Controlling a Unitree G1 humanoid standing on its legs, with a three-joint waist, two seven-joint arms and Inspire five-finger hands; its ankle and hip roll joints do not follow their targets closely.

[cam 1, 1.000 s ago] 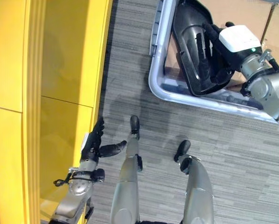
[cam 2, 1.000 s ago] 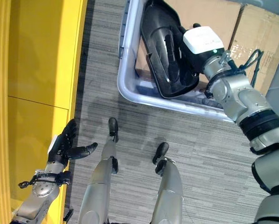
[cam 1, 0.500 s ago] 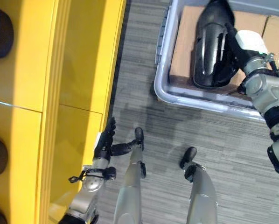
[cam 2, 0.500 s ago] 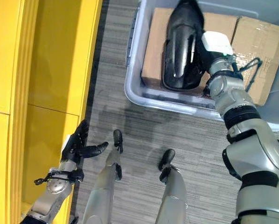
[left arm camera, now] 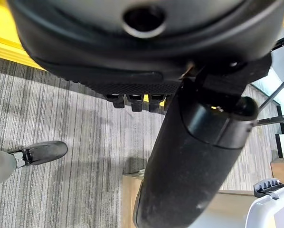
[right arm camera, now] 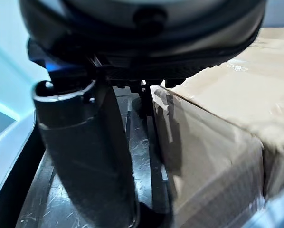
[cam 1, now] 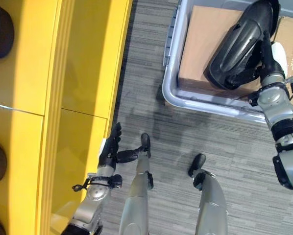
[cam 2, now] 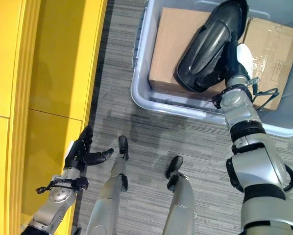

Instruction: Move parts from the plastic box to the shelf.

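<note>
My right hand's fingers [right arm camera: 146,102] are straight along the edge of the black part [cam 2: 210,46], with my thumb [right arm camera: 85,156] pressing along its glossy inner face, so I am gripping it. My right hand [cam 2: 236,58] is sitting at the part's lower right side, the white cover on it showing just beside the dark shell. The part is lying tilted above the plastic box [cam 2: 141,83], its rounded end pointing toward the box's near wall and its narrow end reaching up toward the far wall. Under and beside it, cardboard boxes [cam 2: 173,46] are filling the floor of the plastic box, and one cardboard corner is lying right against my fingers in the right wrist view.

My left hand [cam 2: 80,154] is hanging low by my side, well apart from the part, with its fingers straight and relaxed and the thumb standing out toward the carpet [cam 2: 136,132]; it is holding nothing. Just beside it the yellow shelf [cam 1: 73,73] is running along my left, and dark rounded things [cam 1: 0,24] are sitting in its compartments at the far left.
</note>
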